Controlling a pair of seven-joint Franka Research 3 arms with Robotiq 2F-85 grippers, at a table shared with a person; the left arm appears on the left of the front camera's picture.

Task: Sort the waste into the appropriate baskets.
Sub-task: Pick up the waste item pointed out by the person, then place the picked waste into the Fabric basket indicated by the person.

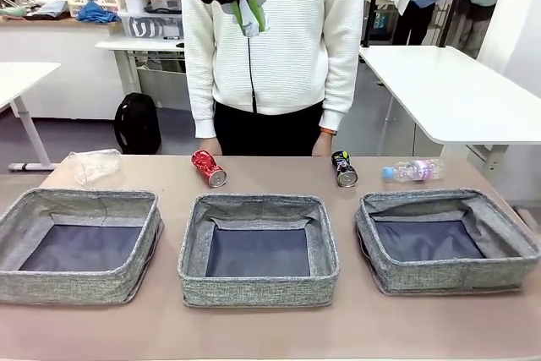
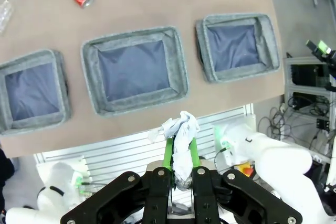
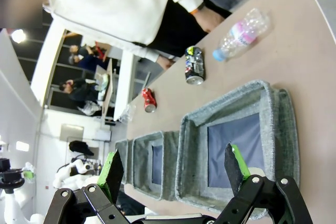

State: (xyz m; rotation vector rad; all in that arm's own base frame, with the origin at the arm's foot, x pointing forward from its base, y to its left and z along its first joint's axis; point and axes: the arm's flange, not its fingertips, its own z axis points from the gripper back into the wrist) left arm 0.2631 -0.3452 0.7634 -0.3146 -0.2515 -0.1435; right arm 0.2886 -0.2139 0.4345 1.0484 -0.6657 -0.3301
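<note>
- Your left fingers (image 2: 168, 153) are pinched on the paper ball (image 2: 184, 127). They hold it high above the near edge of the worktop (image 2: 131, 3), just on your side of the middle basket (image 2: 89, 77).
- Your right fingers (image 3: 112, 170) are spread wide with nothing between them, and they hover beside the right basket (image 3: 191, 140).
- The left basket (image 1: 68, 287) completes the row of three, and all three show bare lining.
- Along the far edge, from left to right, lie the crushed clear cup (image 1: 95, 164), the red can (image 1: 208, 168), the dark can (image 1: 343, 169) and the small bottle (image 1: 412, 171) with its pink label. All four are on their sides and well apart.
- A person (image 1: 270, 48) stands just behind that edge.
- You appear to be mid-carry with the first piece of waste. The next move calls for bringing the paper ball squarely over the open top of its basket, lowering it a little and parting the left fingers. Nothing on the baskets tells you which one takes paper.
</note>
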